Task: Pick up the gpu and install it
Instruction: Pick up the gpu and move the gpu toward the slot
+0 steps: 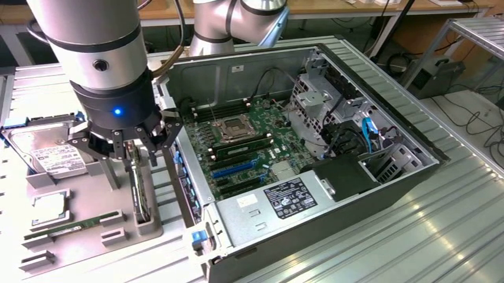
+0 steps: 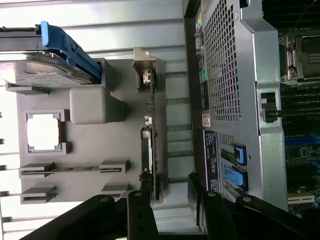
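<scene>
metal bench (image 1: 449,230) | exterior view: motherboard (image 1: 236,147) inside open case (image 1: 236,68) | wrist view: claw (image 2: 169,187) wide astride edge-on gpu (image 2: 154,145) in holder (image 2: 95,150)

I'm in a robotics lab: an arm (image 1: 98,53) hangs over a ribbed metal bench (image 1: 441,224) with an opened PC case (image 1: 236,68) and a jig (image 1: 87,203) holding the gpu (image 1: 140,197). Desks (image 1: 331,7) and cables (image 1: 473,115) lie past its far edge.

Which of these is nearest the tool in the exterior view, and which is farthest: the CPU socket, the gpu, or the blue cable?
1. gpu: standing on edge directly beneath the tool.
2. CPU socket: inside the computer case, to the exterior view's right of the tool.
3. blue cable: deeper in the case, farthest to the right.
</scene>
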Tool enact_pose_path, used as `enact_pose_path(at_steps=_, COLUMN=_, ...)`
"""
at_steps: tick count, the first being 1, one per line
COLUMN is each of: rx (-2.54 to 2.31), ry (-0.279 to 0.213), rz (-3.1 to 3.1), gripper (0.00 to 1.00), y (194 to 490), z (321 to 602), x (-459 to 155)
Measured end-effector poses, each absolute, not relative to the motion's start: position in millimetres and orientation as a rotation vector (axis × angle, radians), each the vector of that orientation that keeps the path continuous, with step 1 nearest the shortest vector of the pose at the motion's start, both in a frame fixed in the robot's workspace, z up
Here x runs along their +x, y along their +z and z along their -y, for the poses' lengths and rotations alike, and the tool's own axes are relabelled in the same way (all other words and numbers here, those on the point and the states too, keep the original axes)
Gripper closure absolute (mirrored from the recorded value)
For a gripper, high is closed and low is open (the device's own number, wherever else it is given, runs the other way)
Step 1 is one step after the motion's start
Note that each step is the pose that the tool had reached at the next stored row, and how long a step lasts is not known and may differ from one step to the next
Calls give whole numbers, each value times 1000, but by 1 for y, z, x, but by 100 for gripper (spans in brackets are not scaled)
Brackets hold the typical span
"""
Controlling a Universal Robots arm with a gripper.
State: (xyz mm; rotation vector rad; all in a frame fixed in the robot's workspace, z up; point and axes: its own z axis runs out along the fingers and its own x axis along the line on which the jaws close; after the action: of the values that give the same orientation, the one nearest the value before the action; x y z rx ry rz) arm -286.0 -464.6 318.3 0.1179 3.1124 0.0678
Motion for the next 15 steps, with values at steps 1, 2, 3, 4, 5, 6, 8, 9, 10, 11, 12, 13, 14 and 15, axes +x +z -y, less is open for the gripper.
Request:
enact_pose_path(at_steps=1, rx=118, ry=68, rz=-3112, gripper=58, y=318, z=465, x=-286)
enact_pose_path(at_steps=2, rx=118, ry=68, rz=-3112, gripper=58, y=317, z=465, x=-286)
enact_pose_path(at_steps=3, rx=118, ry=68, rz=-3112, gripper=58, y=317, z=465, x=-286)
enact_pose_path(at_steps=4, rx=118, ry=68, rz=-3112, gripper=58, y=317, z=465, x=-286)
enact_pose_path(at_steps=5, rx=118, ry=68, rz=-3112, gripper=58, y=317, z=465, x=-287)
enact_pose_path(at_steps=6, rx=118, ry=68, rz=-3112, gripper=58, y=316, z=464, x=-287)
enact_pose_path(at_steps=8, rx=118, ry=68, rz=-3112, gripper=58, y=315, z=464, x=-288)
enact_pose_path(at_steps=9, rx=118, ry=68, rz=-3112, gripper=58, y=315, z=464, x=-288)
enact_pose_path(at_steps=10, rx=118, ry=68, rz=-3112, gripper=58, y=315, z=463, x=-289)
enact_pose_path(at_steps=11, rx=118, ry=68, rz=-3112, gripper=58, y=314, z=463, x=-289)
enact_pose_path(at_steps=12, rx=118, ry=68, rz=-3112, gripper=58, y=314, z=463, x=-290)
enact_pose_path(at_steps=13, rx=118, ry=68, rz=-3113, gripper=58, y=313, z=463, x=-290)
enact_pose_path(at_steps=14, rx=118, ry=68, rz=-3112, gripper=58, y=313, z=462, x=-290)
enact_pose_path(at_steps=15, rx=118, ry=68, rz=-3112, gripper=58, y=313, z=462, x=-291)
